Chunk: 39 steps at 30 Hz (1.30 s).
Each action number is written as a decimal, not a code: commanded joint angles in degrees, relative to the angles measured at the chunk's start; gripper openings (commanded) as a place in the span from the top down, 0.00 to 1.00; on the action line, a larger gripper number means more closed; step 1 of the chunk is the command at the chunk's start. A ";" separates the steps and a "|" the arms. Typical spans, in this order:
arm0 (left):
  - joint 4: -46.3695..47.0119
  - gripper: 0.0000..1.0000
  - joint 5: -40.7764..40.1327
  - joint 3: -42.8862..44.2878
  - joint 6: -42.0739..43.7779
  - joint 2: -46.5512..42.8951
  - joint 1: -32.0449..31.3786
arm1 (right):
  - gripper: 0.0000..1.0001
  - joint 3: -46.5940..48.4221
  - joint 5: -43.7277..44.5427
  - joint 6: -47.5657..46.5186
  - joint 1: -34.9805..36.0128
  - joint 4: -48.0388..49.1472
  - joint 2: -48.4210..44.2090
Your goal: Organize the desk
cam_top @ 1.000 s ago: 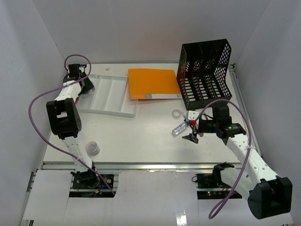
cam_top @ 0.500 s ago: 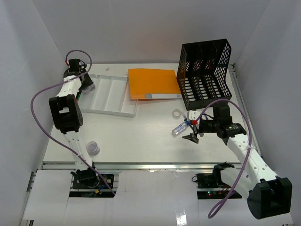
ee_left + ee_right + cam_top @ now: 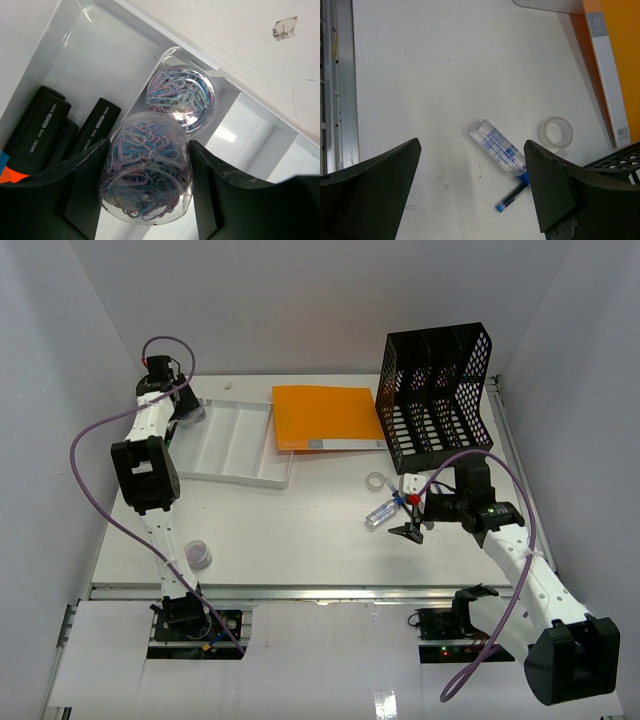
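Observation:
On the white desk, my left gripper is at the far left end of the white compartmented tray. In the left wrist view this gripper is shut on a clear tub of pastel paper clips, held over a tray compartment. A second tub of paper clips lies just beyond it in the tray. Black markers lie in the compartment to the left. My right gripper hangs open above a clear glue bottle, holding nothing.
A tape roll and a small blue pen cartridge lie by the bottle. An orange folder lies beside a black file rack. A small clear tub stands front left. A metal rail lines the near edge.
My left arm has swung its elbow back and up, carrying the tub of paper clips slightly farther along the tray's left end. The right arm has not moved.

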 commanded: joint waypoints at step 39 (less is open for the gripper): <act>4.86 0.02 6.50 -27.11 -10.70 -30.53 0.57 | 0.10 -0.12 -5.90 -3.73 -0.85 -4.20 0.86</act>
